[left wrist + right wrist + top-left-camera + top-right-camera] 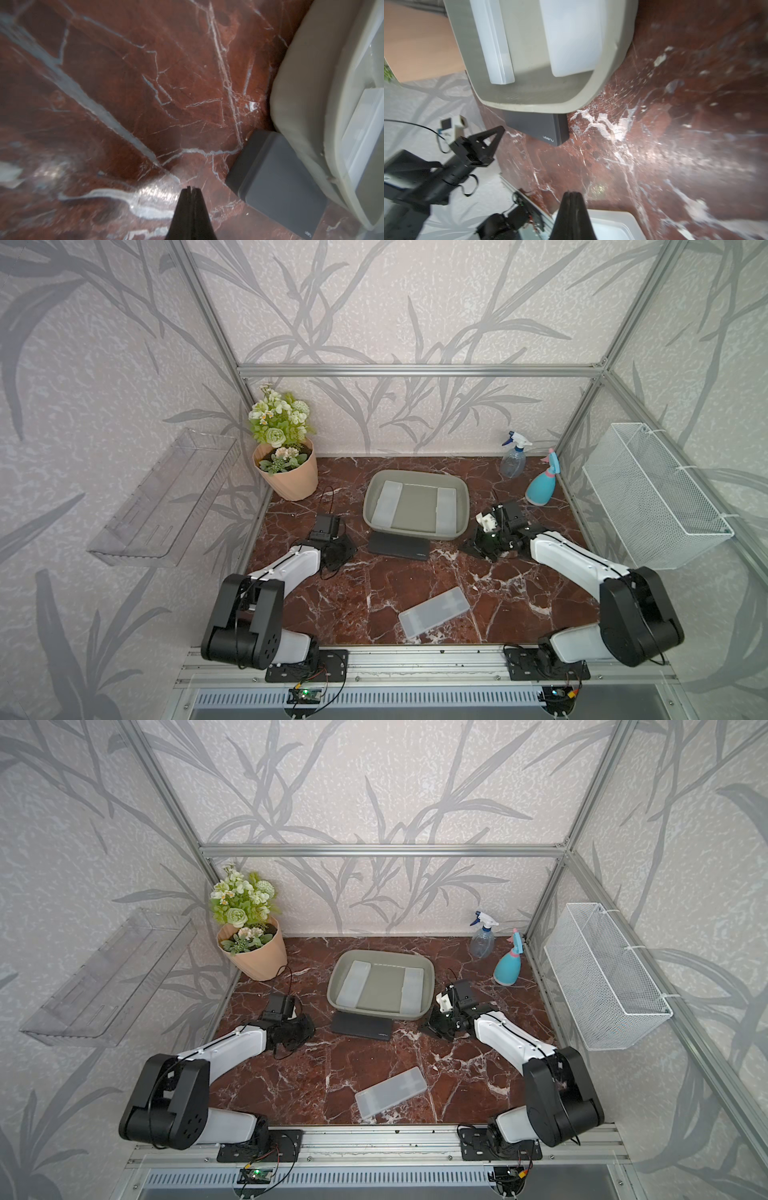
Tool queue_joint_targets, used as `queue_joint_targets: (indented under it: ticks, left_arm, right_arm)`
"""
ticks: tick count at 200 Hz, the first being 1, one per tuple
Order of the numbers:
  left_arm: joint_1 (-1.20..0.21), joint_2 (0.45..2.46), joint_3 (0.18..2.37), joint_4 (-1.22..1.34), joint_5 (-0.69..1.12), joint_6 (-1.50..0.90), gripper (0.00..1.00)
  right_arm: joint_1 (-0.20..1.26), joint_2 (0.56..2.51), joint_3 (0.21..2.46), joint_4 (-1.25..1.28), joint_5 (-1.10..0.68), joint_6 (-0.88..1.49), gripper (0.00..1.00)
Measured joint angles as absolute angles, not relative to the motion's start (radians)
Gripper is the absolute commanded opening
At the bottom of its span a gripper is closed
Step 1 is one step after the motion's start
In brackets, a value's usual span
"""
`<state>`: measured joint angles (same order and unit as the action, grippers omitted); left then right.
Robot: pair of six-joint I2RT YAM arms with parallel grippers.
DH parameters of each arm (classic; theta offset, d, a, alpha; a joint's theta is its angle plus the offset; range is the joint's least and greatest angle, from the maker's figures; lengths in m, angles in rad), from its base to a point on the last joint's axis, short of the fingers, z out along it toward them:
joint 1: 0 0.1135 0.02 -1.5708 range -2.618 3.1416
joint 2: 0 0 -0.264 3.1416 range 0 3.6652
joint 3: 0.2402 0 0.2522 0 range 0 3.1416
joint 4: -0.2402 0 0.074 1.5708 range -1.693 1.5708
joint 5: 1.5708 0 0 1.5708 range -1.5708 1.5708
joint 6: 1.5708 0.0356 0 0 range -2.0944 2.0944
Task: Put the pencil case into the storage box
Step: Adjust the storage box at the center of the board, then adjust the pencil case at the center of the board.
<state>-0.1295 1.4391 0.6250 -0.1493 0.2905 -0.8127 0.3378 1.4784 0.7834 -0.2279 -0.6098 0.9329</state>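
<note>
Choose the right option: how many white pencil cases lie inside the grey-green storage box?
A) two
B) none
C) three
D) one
A: in both top views the storage box holds a white case at one end and a second white case at the other; a third white case and the dark case lie outside it on the table.

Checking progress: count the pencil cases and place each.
4. Two translucent cases inside the storage box; dark case against its near wall; loose translucent case at the front of the table.
</note>
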Motion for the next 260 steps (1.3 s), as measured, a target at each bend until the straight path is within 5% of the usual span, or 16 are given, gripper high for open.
queue_joint_targets:
  ticks: [95,191,260]
  left_arm:
    - [-0.097,1.689,0.718,0.141,0.445,-0.914,0.0]
    - [-0.159,1.681,0.673,0.196,0.525,-0.982,0.0]
    - [-0.22,1.493,0.504,0.176,0.473,-1.027,0.0]
  right_arm:
    - [0.44,1.694,0.774,0.177,-0.674,1.295,0.0]
    - [0.447,1.803,0.784,0.215,-0.675,1.377,0.0]
    - [0.431,1.832,0.799,0.189,-0.664,1.34,0.0]
